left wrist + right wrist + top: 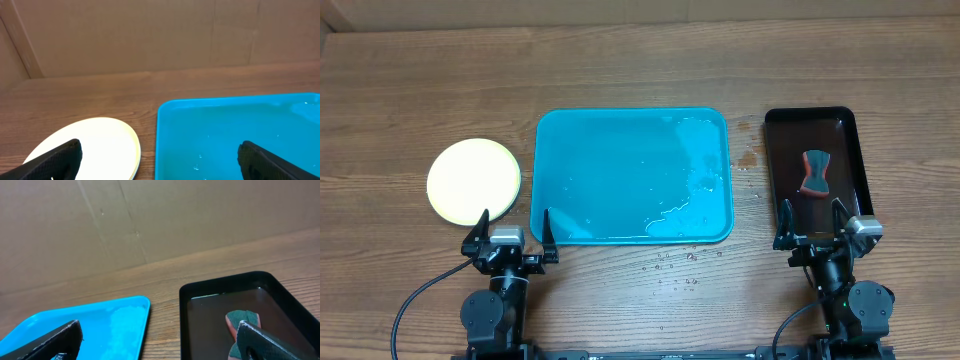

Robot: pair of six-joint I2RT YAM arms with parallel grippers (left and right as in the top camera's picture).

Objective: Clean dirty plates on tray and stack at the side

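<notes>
- While both arms sit at the near table edge, left gripper (514,215) is spread wide with nothing in it. Its wrist view agrees: black fingers (60,157) sit at the frame's lower corners with a clear gap between them.
- Same for right gripper (811,207): spread wide and empty, fingertips over the near end of the black tray (776,160). Whether they touch it cannot be told.
- One left fingertip lies over the near rim of the plates (473,180), the other over the near-left corner of the tray (600,160). Contact cannot be told.
- The plates sit on the wooden table (640,60) just left of the tray, apart from it with a strip of wood between.
- From above they read as one pale yellow disc with a lime rim, the top face plain. How many are in the pile cannot be told.
- The tray is turquoise and sits mid-table. It holds only a water film (692,170) with puddles, mostly on its right half.
- A few droplets (675,262) lie on the wood just in front of the tray's near-right corner, and more lie between the two trays.
- The black tray is glossy and narrow, and sits right of the turquoise one, apart from it.
- A red-and-dark sponge (814,173) lies lengthwise near the black tray's middle.
- A cardboard wall (150,35) stands behind the table in both wrist views.
</notes>
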